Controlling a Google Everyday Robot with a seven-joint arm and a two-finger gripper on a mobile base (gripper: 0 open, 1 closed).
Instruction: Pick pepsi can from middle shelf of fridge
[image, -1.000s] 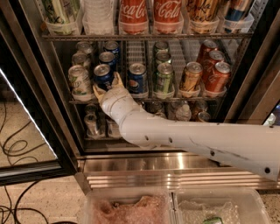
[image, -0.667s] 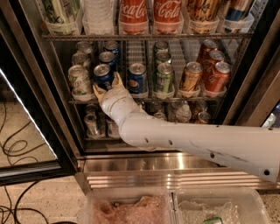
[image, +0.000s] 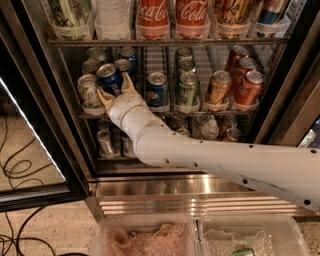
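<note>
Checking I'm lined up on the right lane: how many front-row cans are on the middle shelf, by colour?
Blue: 2, the pepsi can at the end effector and a second blue can
Green can: 1
Pale can: 1
Amber can: 1
Orange-red can: 1
Total: 6

Hand (image: 116, 90) at pepsi can (image: 108, 76), hemmed by pale can (image: 88, 91), blue can (image: 157, 90).

Gloss and matt at the cooler
Centre left, the end effector (image: 115, 89) — smooth white plastic, matt tan tips — clasps the glossy blue aluminium pepsi can (image: 108, 76); grey wire-metal middle shelf (image: 200, 114); the fridge (image: 200, 187) base is ribbed, shiny steel.
</note>
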